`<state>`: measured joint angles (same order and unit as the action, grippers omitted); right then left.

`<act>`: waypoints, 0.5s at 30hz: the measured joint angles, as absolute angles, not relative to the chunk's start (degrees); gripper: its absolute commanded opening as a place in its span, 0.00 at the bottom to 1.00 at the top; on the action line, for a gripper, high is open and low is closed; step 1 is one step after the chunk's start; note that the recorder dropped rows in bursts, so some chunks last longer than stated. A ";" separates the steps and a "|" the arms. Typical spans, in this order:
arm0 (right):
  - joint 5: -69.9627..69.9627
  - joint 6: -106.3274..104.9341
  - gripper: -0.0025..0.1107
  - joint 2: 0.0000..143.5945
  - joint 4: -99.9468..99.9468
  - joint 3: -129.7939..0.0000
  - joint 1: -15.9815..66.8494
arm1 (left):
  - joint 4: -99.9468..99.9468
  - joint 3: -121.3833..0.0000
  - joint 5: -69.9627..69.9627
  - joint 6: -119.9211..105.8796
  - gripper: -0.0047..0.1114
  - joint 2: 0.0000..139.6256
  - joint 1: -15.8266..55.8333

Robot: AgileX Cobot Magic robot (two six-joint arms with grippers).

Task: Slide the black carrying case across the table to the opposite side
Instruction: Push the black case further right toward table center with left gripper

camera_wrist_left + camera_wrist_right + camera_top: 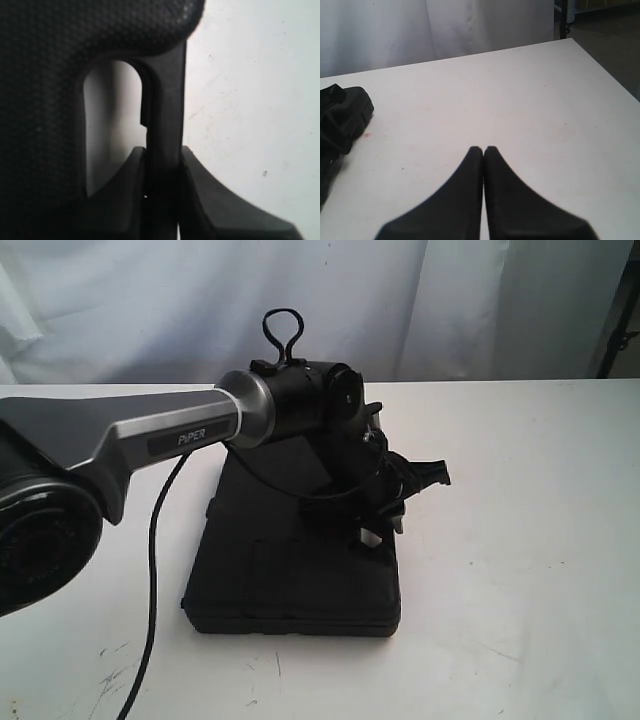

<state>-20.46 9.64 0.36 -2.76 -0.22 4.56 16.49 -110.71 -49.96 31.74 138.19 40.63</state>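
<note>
Black left gripper [161, 152] around case handle [167, 85]

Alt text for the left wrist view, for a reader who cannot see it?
The left gripper holds the slim handle bar of the black carrying case between its two dark fingers; the case's textured body fills much of the picture. Scuffed white table fills the rest.
</note>
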 measured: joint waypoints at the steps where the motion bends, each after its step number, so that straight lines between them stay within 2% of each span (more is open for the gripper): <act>1: -20.46 9.64 0.02 0.36 -2.76 -0.22 4.56 | 16.49 -110.71 -49.96 31.74 0.04 138.42 40.63; 15: -20.46 9.64 0.02 0.36 -2.76 -0.22 4.56 | 16.16 -110.84 -47.63 32.30 0.05 138.79 40.71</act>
<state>-20.46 9.64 0.36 -2.76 -0.22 4.56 16.16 -110.84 -47.63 32.30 138.79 40.71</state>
